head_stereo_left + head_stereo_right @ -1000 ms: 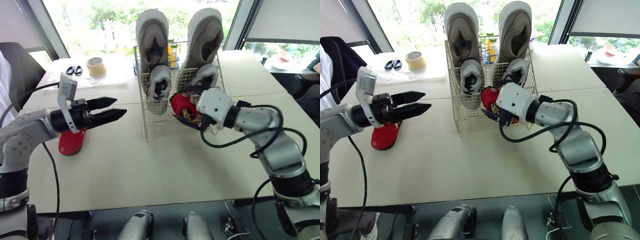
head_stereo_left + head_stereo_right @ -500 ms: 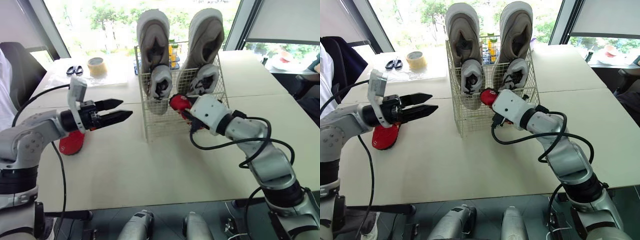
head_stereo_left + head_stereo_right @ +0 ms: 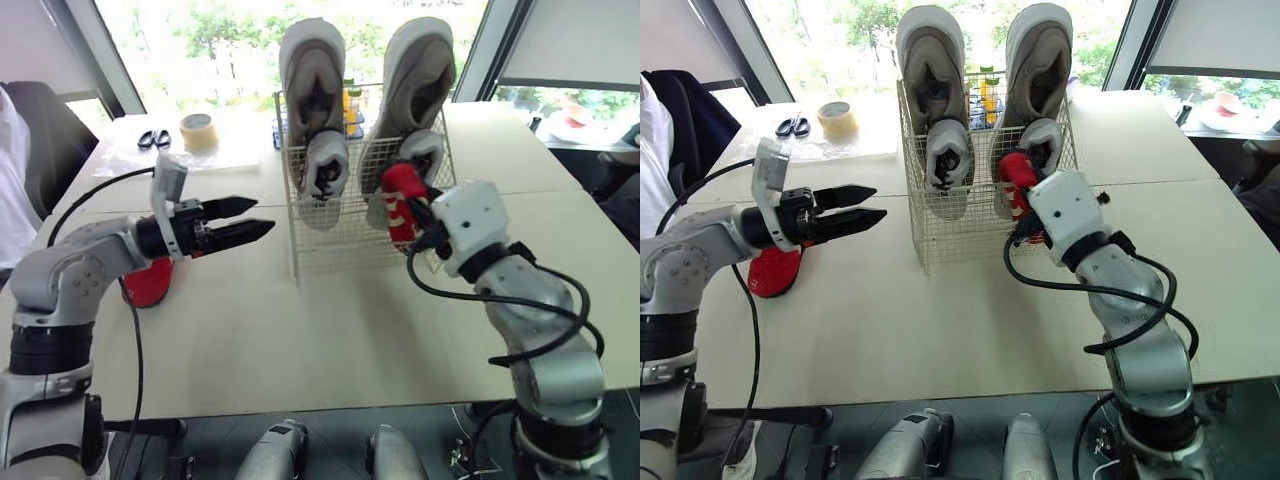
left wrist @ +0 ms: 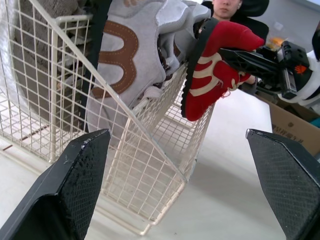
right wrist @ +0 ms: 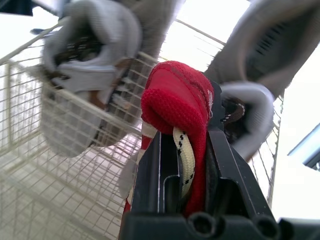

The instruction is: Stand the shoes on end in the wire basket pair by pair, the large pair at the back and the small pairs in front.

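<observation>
The wire basket (image 3: 330,240) stands mid-table. Two large grey shoes (image 3: 312,70) stand on end at its back, and two small grey shoes (image 3: 326,165) stand in front of them. My right gripper (image 5: 185,150) is shut on a small red shoe (image 3: 402,200), held upright off the table against the basket's front right side. The red shoe (image 4: 210,75) hangs just outside the wire wall. Its mate, a second red shoe (image 3: 148,283), lies on the table at the left. Above that one my left gripper (image 3: 262,217) hovers open, pointing at the basket.
A tape roll (image 3: 198,131) and scissors (image 3: 153,140) lie at the table's far left. Bottles (image 3: 348,105) stand behind the basket. A cardboard box (image 4: 295,135) and a seated person (image 4: 230,6) are beyond the table's right side. A person's white sleeve (image 3: 15,170) is at the left.
My right gripper closed on the red shoe and turned it upright at the basket's front, moving it a little to the right. The left gripper drifted slightly toward the basket.
</observation>
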